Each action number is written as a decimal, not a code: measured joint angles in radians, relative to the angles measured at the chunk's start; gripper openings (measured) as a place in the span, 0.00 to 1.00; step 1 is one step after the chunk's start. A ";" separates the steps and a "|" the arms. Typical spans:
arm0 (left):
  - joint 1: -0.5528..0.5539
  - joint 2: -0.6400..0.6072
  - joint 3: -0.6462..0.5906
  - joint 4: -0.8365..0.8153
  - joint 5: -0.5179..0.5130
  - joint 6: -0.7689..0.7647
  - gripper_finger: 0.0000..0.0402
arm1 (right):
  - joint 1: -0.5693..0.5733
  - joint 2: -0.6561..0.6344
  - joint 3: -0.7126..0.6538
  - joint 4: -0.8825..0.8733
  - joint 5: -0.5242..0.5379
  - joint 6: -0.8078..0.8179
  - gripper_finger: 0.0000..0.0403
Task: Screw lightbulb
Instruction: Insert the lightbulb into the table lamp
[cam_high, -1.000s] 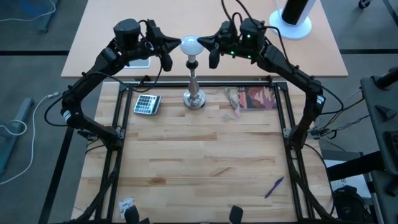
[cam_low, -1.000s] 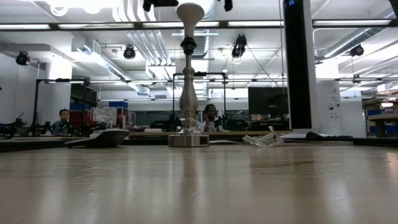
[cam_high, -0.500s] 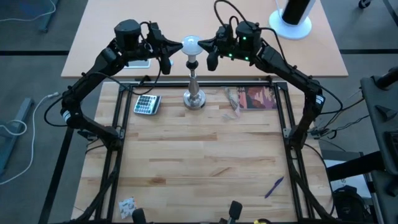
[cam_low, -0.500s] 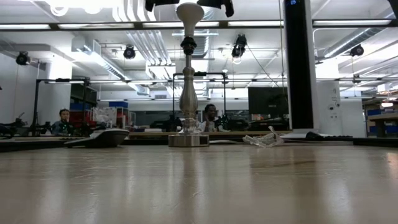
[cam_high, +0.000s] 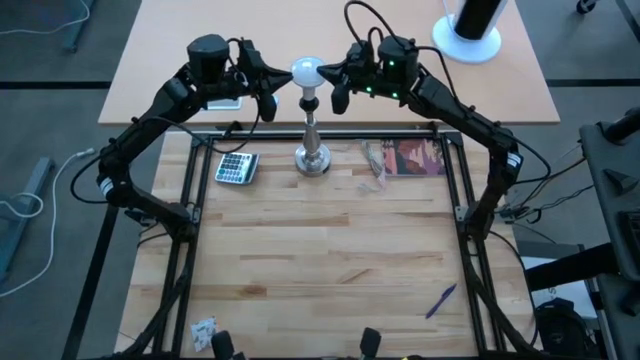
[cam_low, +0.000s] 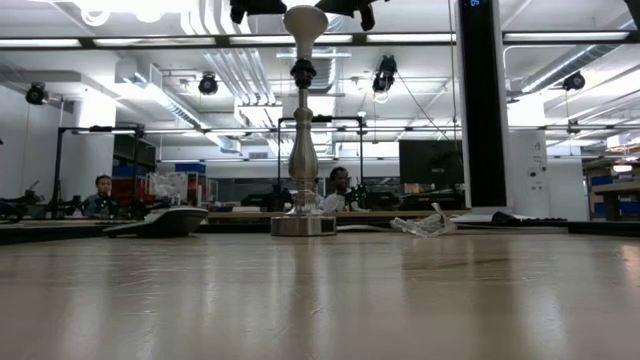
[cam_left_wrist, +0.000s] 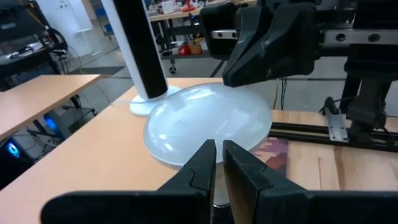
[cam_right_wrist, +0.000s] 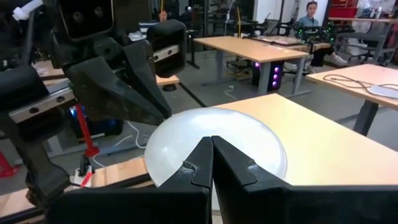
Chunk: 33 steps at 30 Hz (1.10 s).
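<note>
The white frosted lightbulb (cam_high: 306, 71) sits upright by its base in the black socket (cam_low: 302, 70) on top of the silver stand (cam_high: 312, 152), which stands at the far middle of the wooden table. It also shows in the low view (cam_low: 305, 20). My left gripper (cam_high: 286, 71) is shut, high above the table, with its tips at the bulb's left side. My right gripper (cam_high: 327, 69) is shut, with its tips at the bulb's right side. Each wrist view shows the bulb's dome (cam_left_wrist: 205, 121) (cam_right_wrist: 217, 134) right past that arm's own fingers. My left gripper (cam_left_wrist: 219, 148) meets the left side of the bulb's glass dome (cam_left_wrist: 186, 149) with its shut fingertips, coming roughly level from the table's left. My right gripper (cam_right_wrist: 211, 144) meets the right side of the dome (cam_right_wrist: 239, 155) with its shut fingertips, coming roughly level from the table's right. The bulb stays upright in the socket between them.
A calculator (cam_high: 236, 167) lies left of the stand's foot. A clear wrapper (cam_high: 377, 160) and a printed packet (cam_high: 415, 157) lie to its right. A blue pen (cam_high: 441, 299) lies near the front right. A white cylinder on a round base (cam_high: 470, 25) stands on the far table. People sit in the room behind.
Both grippers have come down a little at the bulb. In the low view their dark parts have come down a little beside the bulb's top. The bulb and stand have stayed in place.
</note>
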 joint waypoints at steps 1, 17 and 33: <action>0.000 0.000 0.000 -0.003 -0.004 0.000 0.05 | 0.000 0.000 0.000 0.000 -0.003 0.002 0.00; 0.001 -0.006 0.000 -0.017 -0.067 0.000 0.05 | 0.009 -0.008 0.015 0.018 0.011 0.010 0.00; -0.001 -0.025 0.008 0.036 -0.022 -0.006 0.05 | -0.019 0.010 0.007 0.000 0.049 -0.008 0.00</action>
